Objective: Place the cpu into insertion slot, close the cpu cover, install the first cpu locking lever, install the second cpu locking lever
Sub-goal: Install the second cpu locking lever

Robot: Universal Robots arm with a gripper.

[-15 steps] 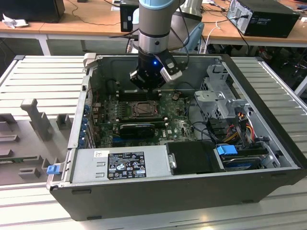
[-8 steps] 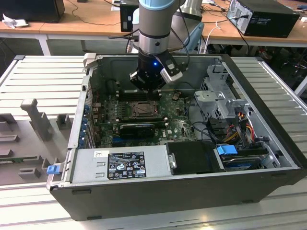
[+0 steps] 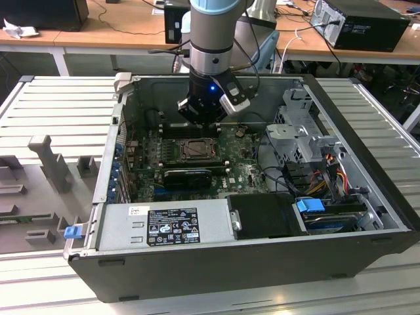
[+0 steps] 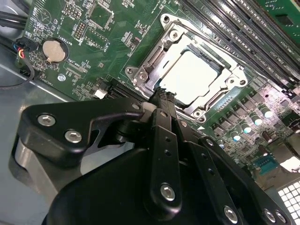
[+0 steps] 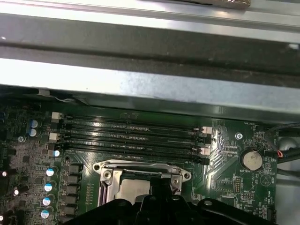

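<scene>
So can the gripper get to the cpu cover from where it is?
Probably yes. In the second wrist view the gripper sits right at the edge of the cpu cover, which lies flat over the cpu, with nothing between them. The case is open on top.

Computer case on slatted table

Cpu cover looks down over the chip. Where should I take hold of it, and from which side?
Probably by its bare frame edge nearest the tool, coming from above. The cpu cover lies flat around the cpu, which fills its window, so only the outer rim seems to offer a hold.
</scene>
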